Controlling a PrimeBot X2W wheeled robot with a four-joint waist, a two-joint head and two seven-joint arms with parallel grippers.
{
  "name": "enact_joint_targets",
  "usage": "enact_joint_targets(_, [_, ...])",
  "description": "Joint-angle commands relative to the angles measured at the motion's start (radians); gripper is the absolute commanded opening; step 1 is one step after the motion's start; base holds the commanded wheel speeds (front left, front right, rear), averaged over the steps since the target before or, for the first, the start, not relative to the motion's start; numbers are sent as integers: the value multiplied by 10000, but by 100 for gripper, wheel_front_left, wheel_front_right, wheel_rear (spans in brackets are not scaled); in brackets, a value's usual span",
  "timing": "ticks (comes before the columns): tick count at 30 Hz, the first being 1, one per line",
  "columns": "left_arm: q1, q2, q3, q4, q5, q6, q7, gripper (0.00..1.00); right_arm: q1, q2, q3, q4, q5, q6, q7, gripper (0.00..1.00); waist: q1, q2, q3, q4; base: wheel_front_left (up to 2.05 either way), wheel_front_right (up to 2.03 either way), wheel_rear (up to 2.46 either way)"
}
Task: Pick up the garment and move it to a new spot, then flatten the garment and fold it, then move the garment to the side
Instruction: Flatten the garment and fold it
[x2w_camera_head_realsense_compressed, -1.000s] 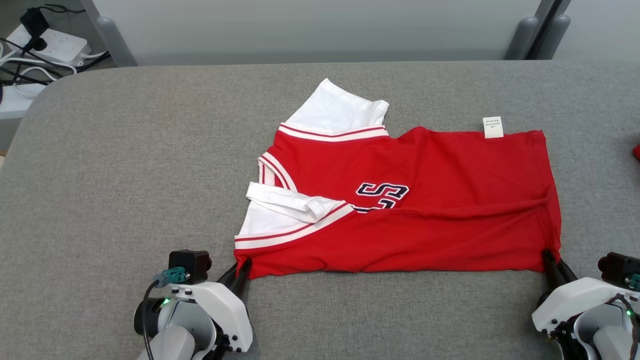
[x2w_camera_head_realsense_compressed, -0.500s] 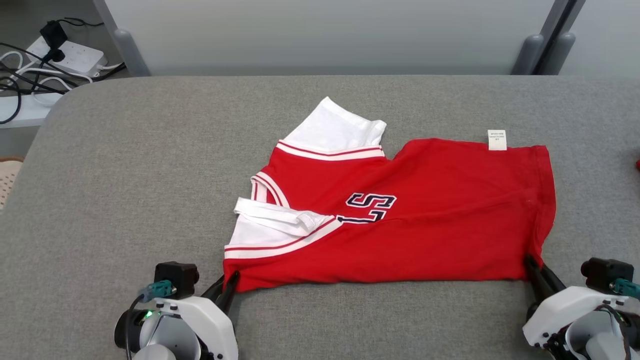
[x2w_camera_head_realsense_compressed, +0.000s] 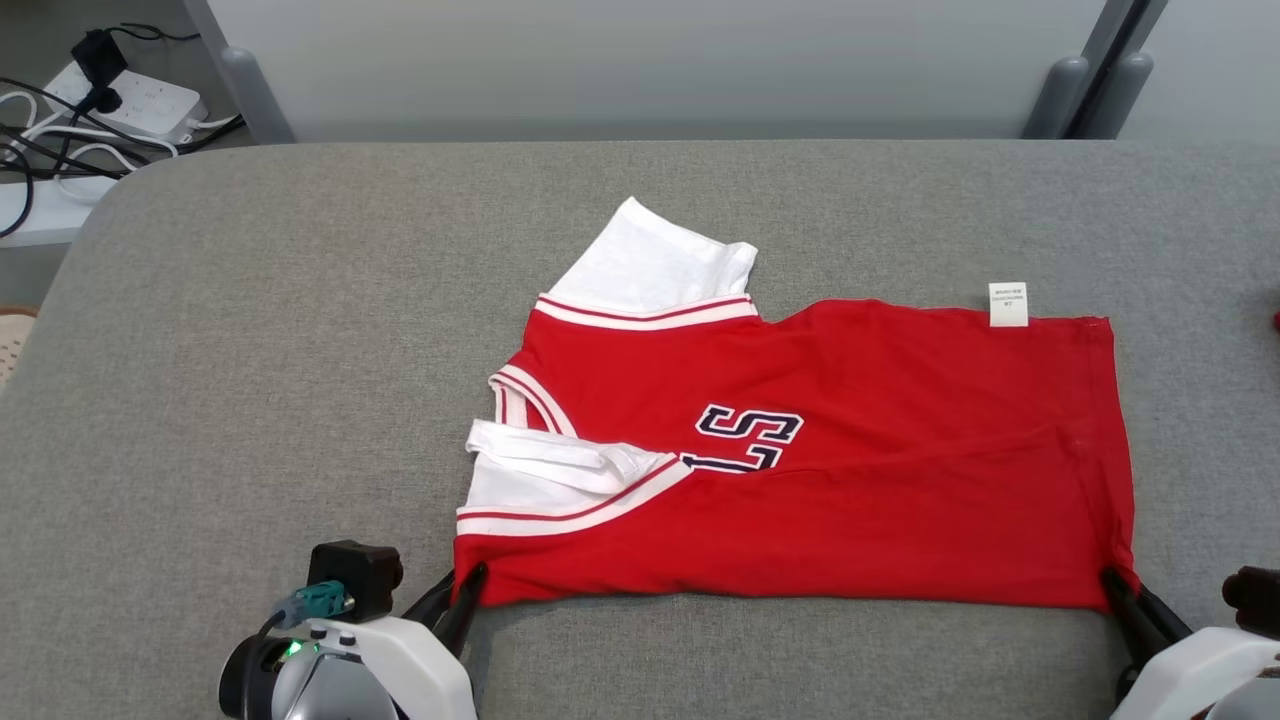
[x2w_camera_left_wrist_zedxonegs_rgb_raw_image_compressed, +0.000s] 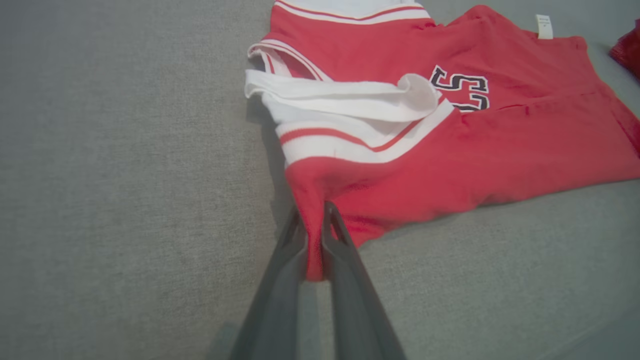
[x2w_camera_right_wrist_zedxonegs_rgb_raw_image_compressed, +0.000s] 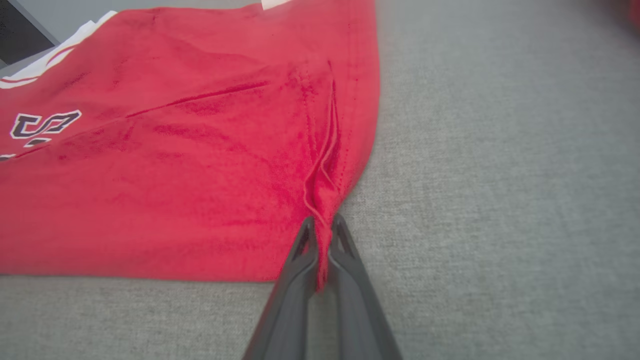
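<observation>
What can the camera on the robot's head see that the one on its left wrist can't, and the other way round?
Head camera: the power strip and cables beyond the table, and the right gripper pinching the near right corner of the shirt. Left wrist camera: a close look at red cloth squeezed between the fingers of the left gripper. Both: the red shirt, its white tag, the grey table.

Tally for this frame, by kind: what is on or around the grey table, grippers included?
garment, red with white sleeves: 1
grippers, each pinching a near corner of it: 2 (left gripper, right gripper)
red item at the table's right edge, cut off, kind unclear: 1
power strip on the floor beyond the table: 1
Total: 5
</observation>
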Motion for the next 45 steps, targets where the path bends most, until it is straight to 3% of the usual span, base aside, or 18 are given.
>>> enact_joint_targets(1, [-86,320,338,-511,46,150,118,0,324,-322,-113,-445,-160,-30,156,0,0,0,43,-76,0,0,0])
enact_joint_targets(16, [787,1092,159,-2281,-96,665,1656,0,1777,-122,-1702,-2305,-674,-30,1694,0,0,0,204,-153,0,0,0])
enact_joint_targets(23, [802,937,40,-1904,-330,579,1759,0,1900,160,-2233,-2383,-1203,-30,2172,0,0,0,242,-104,0,0,0])
enact_joint_targets(24, [787,886,-3,-1752,-369,538,1761,8,1882,233,-2248,-2372,-1249,-30,2227,0,0,0,246,-105,0,0,0])
enact_joint_targets(26, [731,786,-66,-1463,-376,504,1703,44,1848,361,-2320,-2395,-1353,-30,2285,0,0,0,246,-110,0,0,0])
enact_joint_targets(27, [698,741,-98,-1323,-353,509,1672,49,1836,429,-2391,-2419,-1417,-30,2281,38,0,0,246,-113,0,0,0])
enact_joint_targets(28, [663,701,-120,-1203,-321,527,1632,65,1829,494,-2494,-2436,-1497,-30,2256,94,0,0,244,-121,0,0,0])
enact_joint_targets(29, [632,652,-122,-1112,-300,559,1576,100,1805,594,-2682,-2436,-1539,-30,2203,100,0,0,240,-133,0,0,0])
enact_joint_targets(38, [564,337,407,-1038,-254,924,414,100,1500,1105,-3294,-3338,-1771,-30,1441,100,0,0,119,-250,0,0,0])
enact_joint_targets(45, [459,221,954,-1563,-96,1168,-761,100,1371,1323,-2944,-4260,-2160,-30,902,100,0,0,-175,-173,0,0,0])
